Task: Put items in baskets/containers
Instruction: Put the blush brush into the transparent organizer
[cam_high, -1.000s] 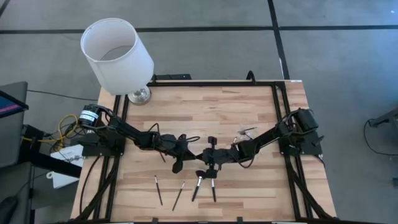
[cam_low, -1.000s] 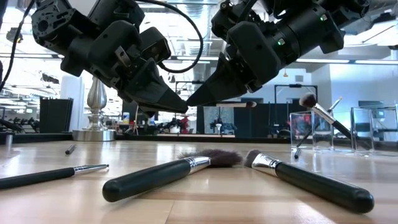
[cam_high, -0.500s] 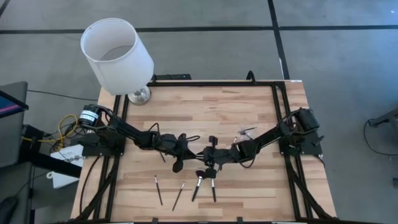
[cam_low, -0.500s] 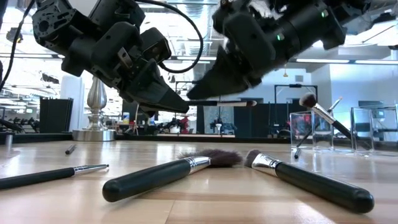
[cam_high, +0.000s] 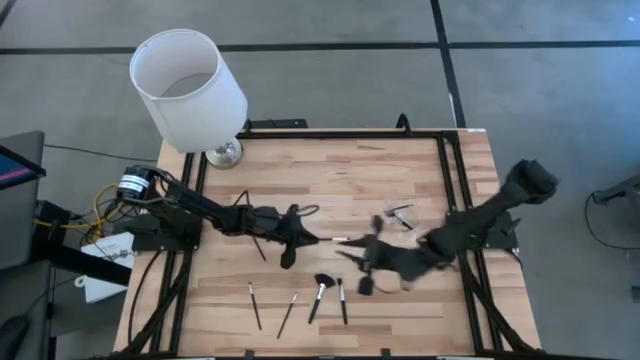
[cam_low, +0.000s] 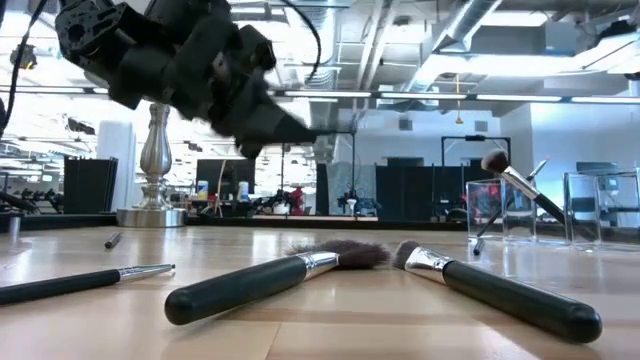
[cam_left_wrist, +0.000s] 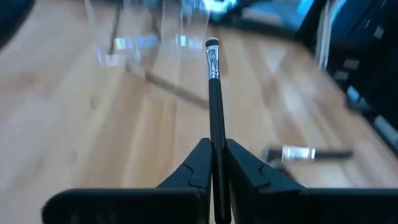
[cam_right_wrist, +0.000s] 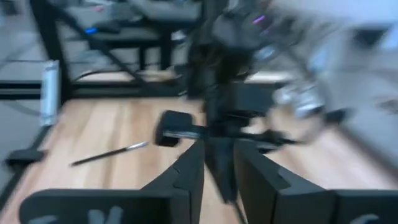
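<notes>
Five brushes (cam_high: 318, 297) lie loose; my left gripper (cam_left_wrist: 216, 163) clamps one slim brush (cam_left_wrist: 213, 87); right gripper (cam_high: 362, 262) blurred, grip unreadable.

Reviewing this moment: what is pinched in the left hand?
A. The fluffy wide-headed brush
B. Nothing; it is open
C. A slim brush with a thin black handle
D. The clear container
C. In the left wrist view the left hand is closed on a slim brush, whose silver ferrule and small tip point forward.
</notes>
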